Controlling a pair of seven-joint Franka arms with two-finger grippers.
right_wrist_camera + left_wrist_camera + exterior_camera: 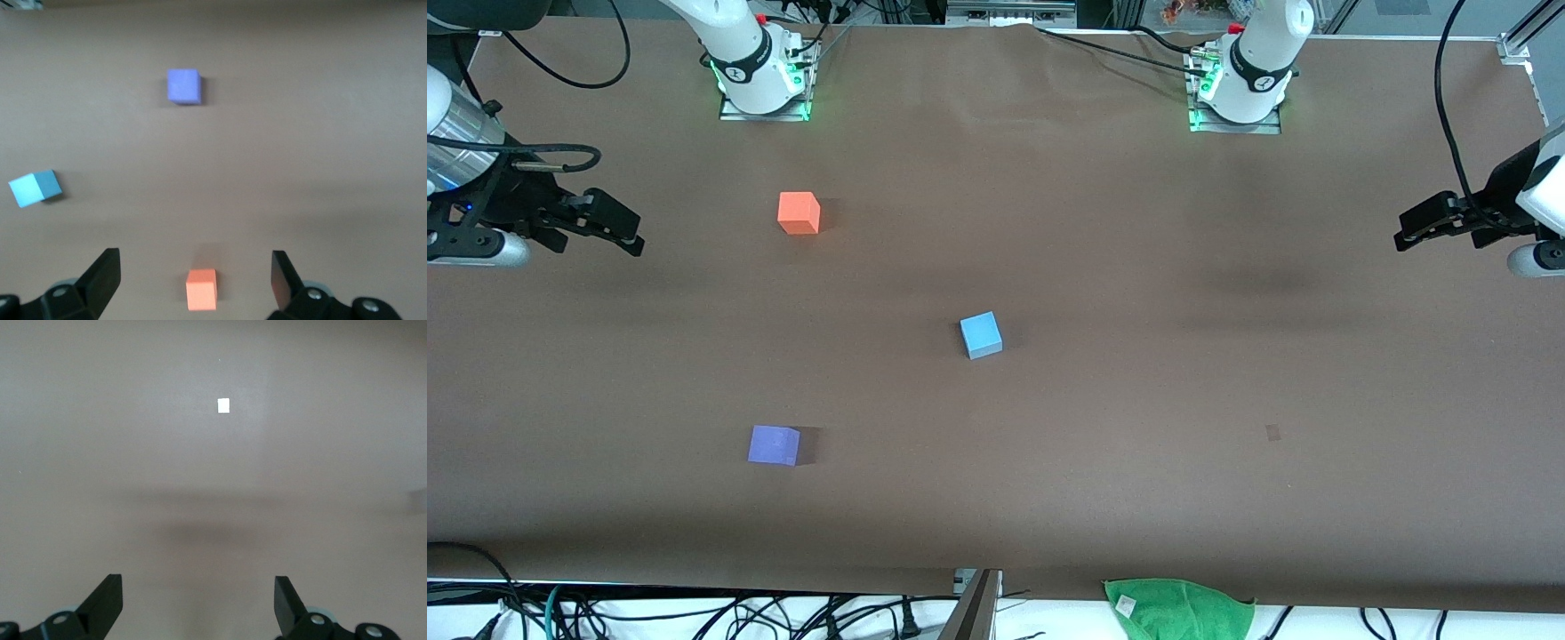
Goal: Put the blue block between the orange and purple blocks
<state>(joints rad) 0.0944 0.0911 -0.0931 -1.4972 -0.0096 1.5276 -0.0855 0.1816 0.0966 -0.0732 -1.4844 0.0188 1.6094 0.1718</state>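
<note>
One sky-blue matte cube, blue block [981, 335], mid-table, untouched, both grippers' fingers spread, empty, L [1405, 233] & R [633, 236]

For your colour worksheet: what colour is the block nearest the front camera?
Violet-purple block; front view shows it best.

My table [1138, 373] wears a matt brown paper-like sheet, smooth but for faint creases. The blue block [981, 335], orange block [799, 213] and purple block [774, 444] look matt and foam-like, without shine. A fuzzy green cloth [1178, 609] lies at the table's edge, and my grippers' fingers [103, 277] are matt black plastic.
</note>
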